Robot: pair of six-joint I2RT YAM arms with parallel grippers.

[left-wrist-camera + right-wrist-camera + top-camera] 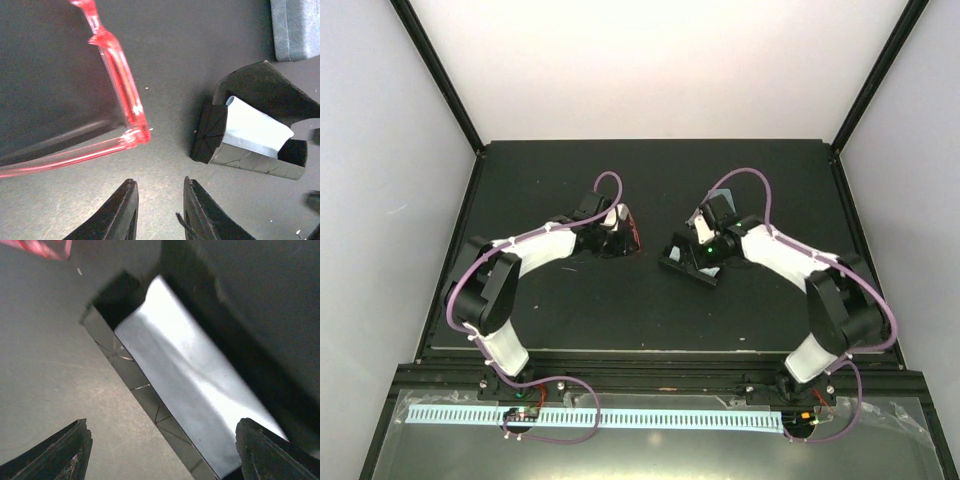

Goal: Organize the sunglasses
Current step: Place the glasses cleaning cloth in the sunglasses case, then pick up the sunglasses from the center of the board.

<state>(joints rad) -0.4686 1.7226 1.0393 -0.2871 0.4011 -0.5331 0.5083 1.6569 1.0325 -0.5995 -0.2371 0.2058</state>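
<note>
Our left hand [159, 209] sits low over the bench [200, 60]. Its two black fingers [125, 212] are parted by a narrow gap, and nothing is between them. Just beyond the fingertips, and not touching them, lie the red sunglasses [121, 80]. We see a clear red frame corner, one arm running off to the left edge of the wrist view, and dark bench between the arms.

To the right of the glasses, with a strip of bare bench between, is a black case [207, 135] lying open. A light blue cloth [255, 131] rests inside it. Farther off, at the top right corner of that view, we see the end of a pale blue case [295, 30], apart from the black one.

Our right hand [165, 455] is spread wide, with a finger at each lower corner of its wrist view and nothing gripped. It hovers directly over the same open black case, and the pale cloth fills the trough below it. A sliver of the red glasses shows at the top left corner.

From above, both arms reach inward to the middle of the bench. The red sunglasses lie at the tip of the left hand. The black case is to their right and a little nearer, under the right hand.
</note>
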